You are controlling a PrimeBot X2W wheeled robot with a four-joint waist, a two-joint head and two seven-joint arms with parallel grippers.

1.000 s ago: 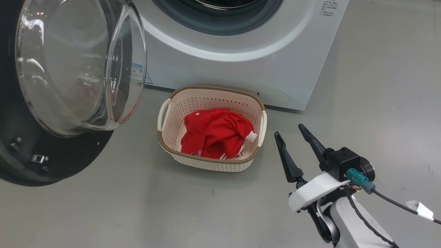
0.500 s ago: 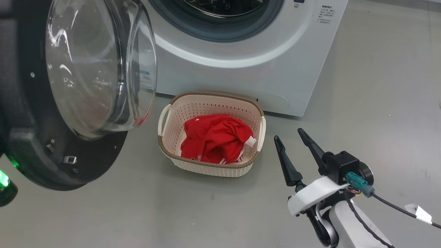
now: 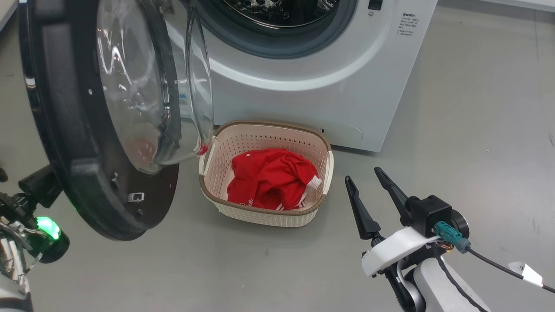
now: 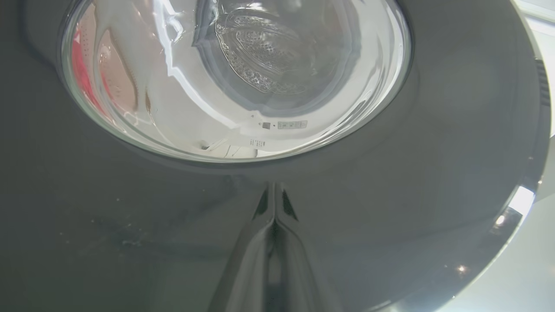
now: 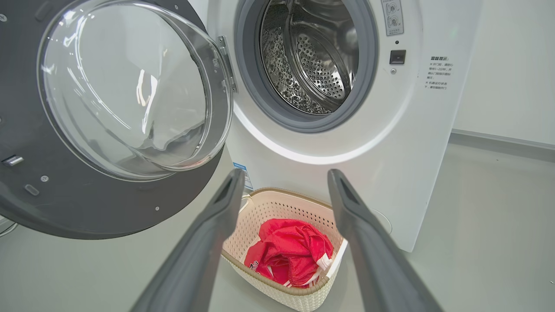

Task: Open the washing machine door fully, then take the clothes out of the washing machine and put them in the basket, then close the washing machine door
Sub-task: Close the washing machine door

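Right wrist view: washing machine (image 5: pixel 412 130) print (image 5: pixel 438 72) illegible; right fingers (image 5: pixel 204 242) apart. Left wrist view: left fingers (image 4: pixel 256 268) together against washing machine door (image 4: pixel 130 216).

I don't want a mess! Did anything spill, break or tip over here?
Nothing looks wrong. The clothes sit inside the basket, which stands upright on the floor before the washing machine. The washing machine door hangs open, its glass whole. The drum looks empty where it shows.

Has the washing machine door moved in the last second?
Yes. The washing machine door has swung toward closing: its glass now overlaps the left handle of the basket.
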